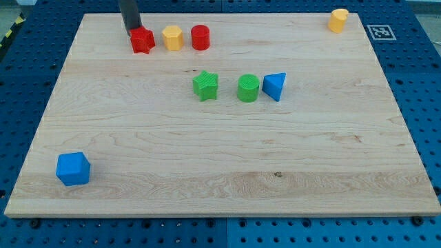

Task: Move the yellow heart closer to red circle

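A yellow block [337, 20], which looks like the heart, sits near the board's top right corner. The red circle [200, 37] stands at the view's top, left of centre, in a row with a yellow pentagon-like block [172, 37] and a red star [142, 40]. My tip [131, 29] is at the top left, touching or just beside the red star's upper left edge. It is far to the left of the yellow heart.
A green star [205, 85], a green circle [249, 88] and a blue triangle [274, 86] form a row near the middle. A blue cube [73, 169] sits at the bottom left. The wooden board [227, 186] lies on a blue pegboard.
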You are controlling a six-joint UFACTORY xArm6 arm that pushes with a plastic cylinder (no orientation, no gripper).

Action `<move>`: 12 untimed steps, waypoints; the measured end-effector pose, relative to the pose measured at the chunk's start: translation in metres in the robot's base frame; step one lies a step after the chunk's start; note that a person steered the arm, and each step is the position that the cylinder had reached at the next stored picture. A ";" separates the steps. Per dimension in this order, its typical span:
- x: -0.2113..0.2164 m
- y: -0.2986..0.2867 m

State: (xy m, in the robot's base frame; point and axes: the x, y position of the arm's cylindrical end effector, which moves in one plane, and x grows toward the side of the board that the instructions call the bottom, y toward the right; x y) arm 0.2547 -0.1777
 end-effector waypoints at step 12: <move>-0.063 0.403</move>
State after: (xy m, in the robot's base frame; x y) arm 0.1914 0.2252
